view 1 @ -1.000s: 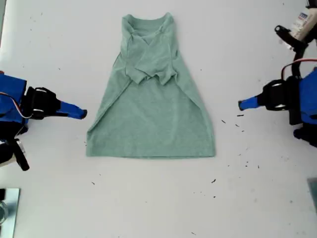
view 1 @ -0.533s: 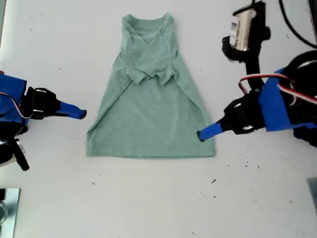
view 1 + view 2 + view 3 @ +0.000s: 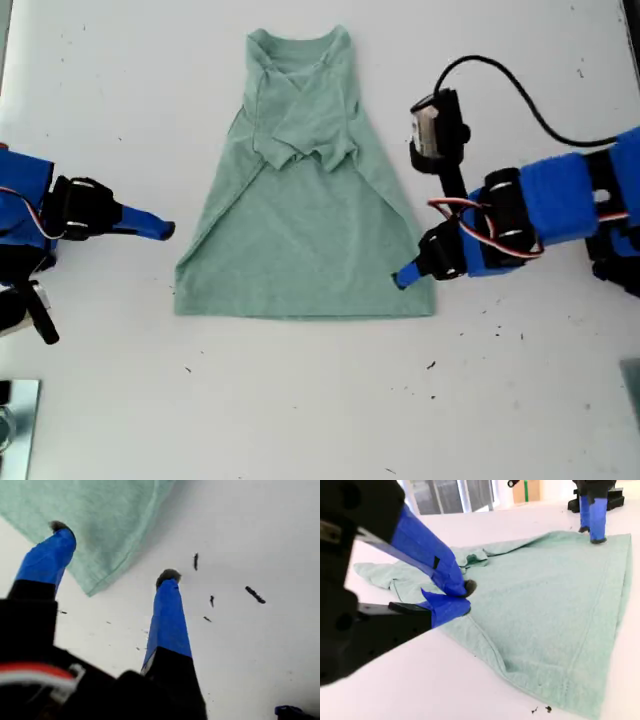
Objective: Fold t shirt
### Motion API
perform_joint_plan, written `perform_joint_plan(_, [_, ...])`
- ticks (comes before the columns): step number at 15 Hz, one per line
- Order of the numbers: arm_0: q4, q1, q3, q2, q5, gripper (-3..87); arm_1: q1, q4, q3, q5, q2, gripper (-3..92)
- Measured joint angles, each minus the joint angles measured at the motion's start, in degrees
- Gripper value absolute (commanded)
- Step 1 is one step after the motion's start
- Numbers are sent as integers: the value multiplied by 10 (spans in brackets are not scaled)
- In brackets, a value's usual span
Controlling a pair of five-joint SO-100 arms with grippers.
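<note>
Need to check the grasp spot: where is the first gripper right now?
My first gripper is at the t shirt's hem corner on the exterior view's right, jaws open astride the corner.

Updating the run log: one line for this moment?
my first gripper: open, straddling t shirt hem corner | my second gripper: shut, beside it

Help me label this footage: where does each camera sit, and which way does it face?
Exterior view: overhead, looking down at the pale sage-green cotton t-shirt on the white table; both blue arms show.
First wrist view: on my first hand, looking down at the shirt's hem corner; its open fingers show.
Second wrist view: on my second hand, looking low across the shirt; its shut fingers show.
Shared: exterior and second wrist views both show my first hand at that corner.
</note>
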State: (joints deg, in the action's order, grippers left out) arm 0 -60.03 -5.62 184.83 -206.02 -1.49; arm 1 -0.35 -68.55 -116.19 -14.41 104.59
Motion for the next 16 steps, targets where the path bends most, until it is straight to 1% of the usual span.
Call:
perform_joint_plan(1, [0,0,0,0,0,-2,4,52,-27,-7,-11,73])
perform_joint_plan(2, [0,0,0,0,0,-2,7,98,-54,-5,-42,52])
perform_joint_plan(3, [0,0,0,0,-2,-2,9,120,-54,-8,-55,39])
perform_joint_plan(5, [0,0,0,0,-9,-2,9,127,-63,-10,-55,-16])
perform_joint_plan(7, [0,0,0,0,-16,-2,9,84,-38,-13,-44,-16])
perform_joint_plan(10, [0,0,0,0,-16,-2,5,-80,37,-36,-11,-16])
perform_joint_plan(13, [0,0,0,0,-16,-1,0,-200,157,-64,-10,-15])
perform_joint_plan(15, [0,0,0,0,-16,-1,-3,-246,251,-78,-9,-15])
perform_joint_plan(16, [0,-1,0,0,-16,-1,-3,-245,282,-80,-9,-15])
